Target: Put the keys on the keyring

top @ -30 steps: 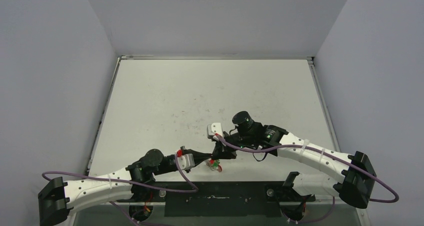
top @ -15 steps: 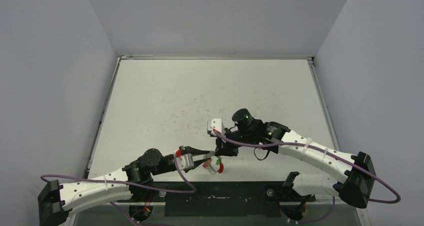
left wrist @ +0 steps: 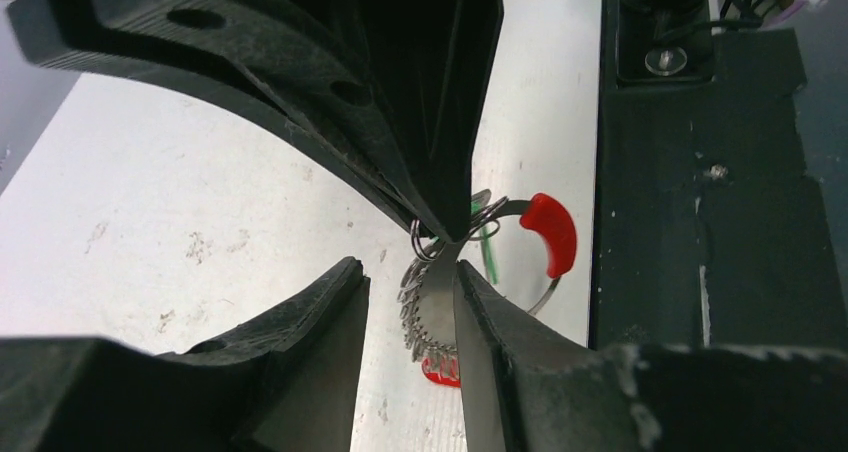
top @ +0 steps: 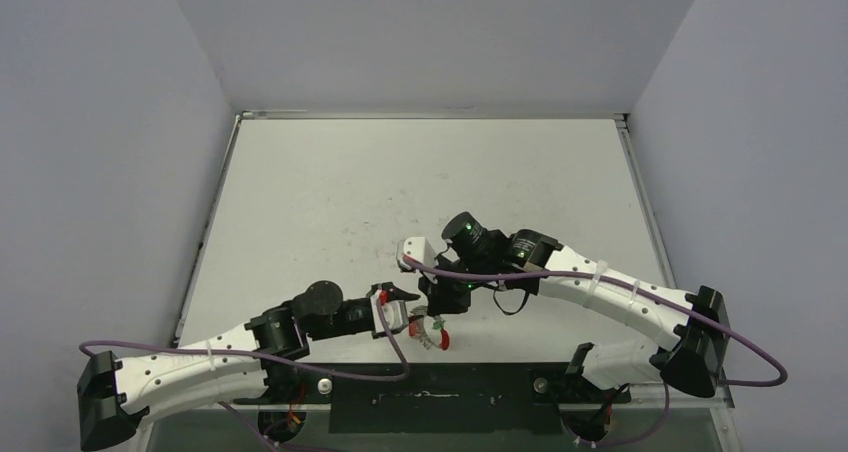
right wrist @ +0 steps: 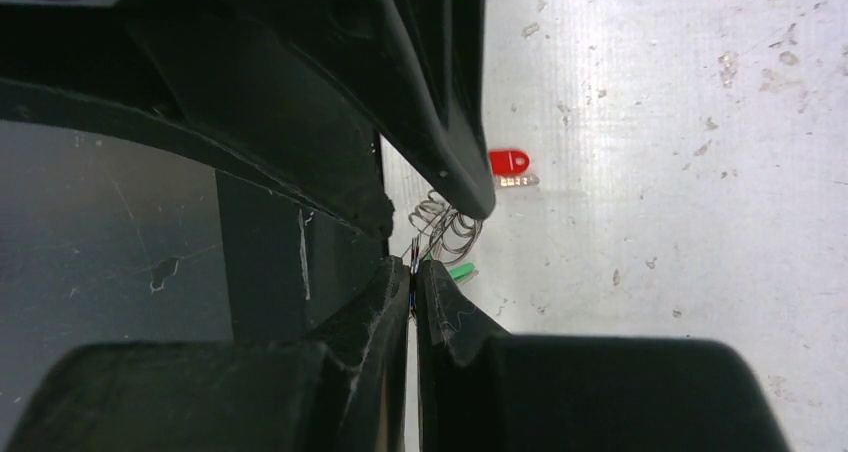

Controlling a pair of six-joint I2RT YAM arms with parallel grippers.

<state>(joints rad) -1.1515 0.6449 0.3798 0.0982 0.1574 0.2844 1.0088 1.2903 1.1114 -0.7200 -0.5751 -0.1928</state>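
The keyring [top: 433,334] is found low in the top view, at about 6 o'clock of the table [top: 400,192], close to the near edge and between the two arms. Its silvery coiled part [left wrist: 425,317] is seen in the left wrist view, with the red sleeve [left wrist: 550,234] at about 2 o'clock from the coil. Of the keys [left wrist: 486,247], only a thin green part is made out, just beside the coil; how many are there cannot be told.

The right gripper [top: 437,310] is placed at 12 o'clock of the ring and is pointed down on it. In its own view the right gripper's fingertips [right wrist: 413,267] are pressed together, and a thin wire of the ring is pinched between them.

The left gripper [top: 410,310] is placed at 9 o'clock of the ring. Its jaws are parted, a gap is seen between them, and nothing is clamped there. The ring is not touching the table.
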